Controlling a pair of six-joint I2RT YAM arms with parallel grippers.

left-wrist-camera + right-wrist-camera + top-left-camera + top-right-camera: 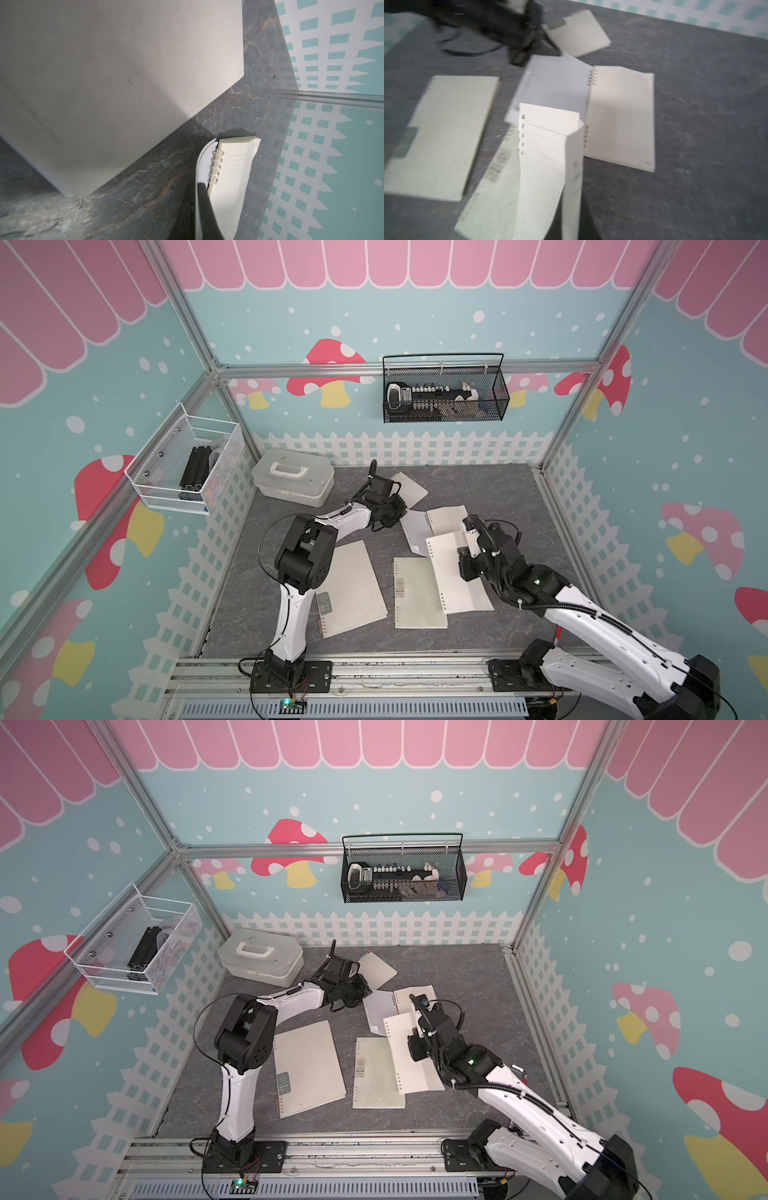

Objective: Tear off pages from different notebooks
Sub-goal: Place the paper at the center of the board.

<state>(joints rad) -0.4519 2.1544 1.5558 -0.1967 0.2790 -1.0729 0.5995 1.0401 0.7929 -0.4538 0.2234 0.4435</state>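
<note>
Page-tearing part done | one lined page, holes ripped, is held pinched in the right gripper above the counter | open notebook is clamped by its cover in the left gripper | three closed notebooks are judged yet to be torn.

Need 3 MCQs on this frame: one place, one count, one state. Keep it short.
1. The white handled box sits: A back left of the table; B front right; C atop a notebook.
2. Spiral notebooks on the table: A two; B four; C six.
3. The small notebook at the back lies: A open; B closed, flat; C on edge.
1A, it stands in the far left corner. 2B: large notebook, middle notebook, open notebook, small notebook. 3B, cover up, no pages showing.
</note>
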